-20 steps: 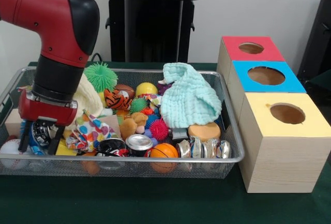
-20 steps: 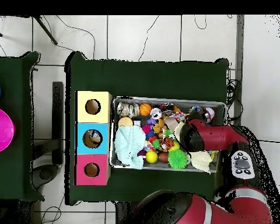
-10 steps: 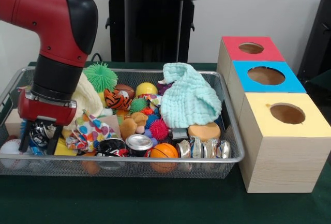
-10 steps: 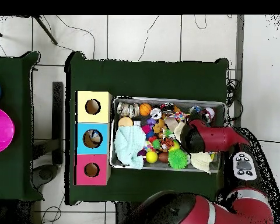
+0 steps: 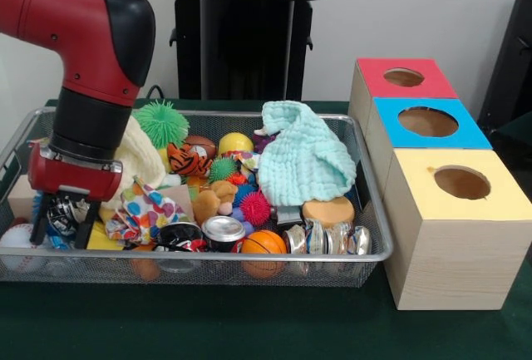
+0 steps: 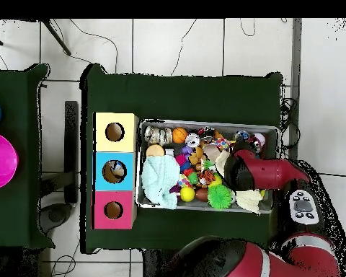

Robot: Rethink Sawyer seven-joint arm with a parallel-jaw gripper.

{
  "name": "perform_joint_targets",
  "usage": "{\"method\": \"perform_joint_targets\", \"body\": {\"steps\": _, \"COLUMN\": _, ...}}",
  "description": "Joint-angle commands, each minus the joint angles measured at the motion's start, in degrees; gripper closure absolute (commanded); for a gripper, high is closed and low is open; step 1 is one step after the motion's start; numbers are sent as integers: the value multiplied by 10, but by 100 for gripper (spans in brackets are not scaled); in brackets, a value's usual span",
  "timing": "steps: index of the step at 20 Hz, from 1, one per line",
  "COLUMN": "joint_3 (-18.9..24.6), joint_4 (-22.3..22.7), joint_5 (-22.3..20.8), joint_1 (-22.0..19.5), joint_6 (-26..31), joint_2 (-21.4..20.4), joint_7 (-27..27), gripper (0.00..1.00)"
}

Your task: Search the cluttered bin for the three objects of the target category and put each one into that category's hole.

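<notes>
A wire bin [image 5: 208, 256] holds a jumble of toys, balls, cloths and cans. My gripper [image 5: 62, 231] is down in its left end, open, with its fingers either side of a shiny black, white and blue can-like object [image 5: 63, 213]. I cannot tell if the fingers touch it. Three wooden boxes stand to the right of the bin, each with a round hole: red [image 5: 420, 87], blue [image 5: 465, 134], yellow [image 5: 499, 198]. In the overhead view the red arm [image 6: 259, 169] covers the gripper, over the bin's right end [image 6: 273, 130].
In the bin lie a teal cloth [image 5: 303, 156], a green spiky ball [image 5: 162, 121], a yellow ball [image 5: 235, 142], an orange ball [image 5: 263, 242], a silver can [image 5: 223, 231], crushed cans [image 5: 328, 238], a patterned cloth [image 5: 145, 210] and a cream cloth [image 5: 143, 159].
The gripper has not moved and stays low in the bin's left end. The objects in the bin have not visibly moved.
</notes>
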Motion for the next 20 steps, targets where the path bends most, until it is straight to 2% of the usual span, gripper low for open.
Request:
{"method": "perform_joint_targets", "body": {"steps": 1, "joint_3": 56, "joint_4": -8, "joint_5": 12, "joint_1": -26, "joint_6": -52, "joint_2": 84, "joint_7": 96, "gripper": 100}}
{"method": "perform_joint_targets", "body": {"steps": 4, "joint_3": 68, "joint_4": -4, "joint_5": 11, "joint_1": -34, "joint_6": -42, "joint_2": 82, "joint_7": 92, "gripper": 100}}
{"method": "perform_joint_targets", "body": {"steps": 6, "joint_3": 54, "joint_4": -8, "joint_5": 21, "joint_1": -24, "joint_6": -39, "joint_2": 85, "joint_7": 99, "gripper": 100}}
{"method": "perform_joint_targets", "body": {"steps": 7, "joint_3": 15, "joint_4": -18, "joint_5": 38, "joint_1": 4, "joint_6": -49, "joint_2": 93, "joint_7": 116, "gripper": 100}}
{"method": "perform_joint_targets", "body": {"steps": 8, "joint_3": -41, "joint_4": -33, "joint_5": 65, "joint_1": 43, "joint_6": -67, "joint_2": 109, "joint_7": 139, "gripper": 100}}
{"method": "perform_joint_targets", "body": {"steps": 9, "joint_3": -120, "joint_4": -50, "joint_5": 113, "joint_1": 94, "joint_6": -100, "joint_2": 139, "joint_7": 167, "gripper": 100}}
{"method": "perform_joint_targets", "body": {"steps": 10, "joint_3": -206, "joint_4": -60, "joint_5": 185, "joint_1": 143, "joint_6": -138, "joint_2": 180, "joint_7": 188, "gripper": 100}}
{"method": "perform_joint_targets", "body": {"steps": 11, "joint_3": -284, "joint_4": -59, "joint_5": 274, "joint_1": 186, "joint_6": -176, "joint_2": 224, "joint_7": 195, "gripper": 100}}
{"method": "perform_joint_targets", "body": {"steps": 13, "joint_3": -326, "joint_4": -41, "joint_5": 360, "joint_1": 215, "joint_6": -195, "joint_2": 251, "joint_7": 182, "gripper": 100}}
{"method": "perform_joint_targets", "body": {"steps": 14, "joint_3": -329, "joint_4": -30, "joint_5": 386, "joint_1": 223, "joint_6": -195, "joint_2": 253, "joint_7": 177, "gripper": 100}}
{"method": "perform_joint_targets", "body": {"steps": 17, "joint_3": -295, "joint_4": -1, "joint_5": 404, "joint_1": 227, "joint_6": -165, "joint_2": 227, "joint_7": 161, "gripper": 100}}
{"method": "perform_joint_targets", "body": {"steps": 20, "joint_3": -244, "joint_4": 29, "joint_5": 395, "joint_1": 222, "joint_6": -132, "joint_2": 190, "joint_7": 159, "gripper": 100}}
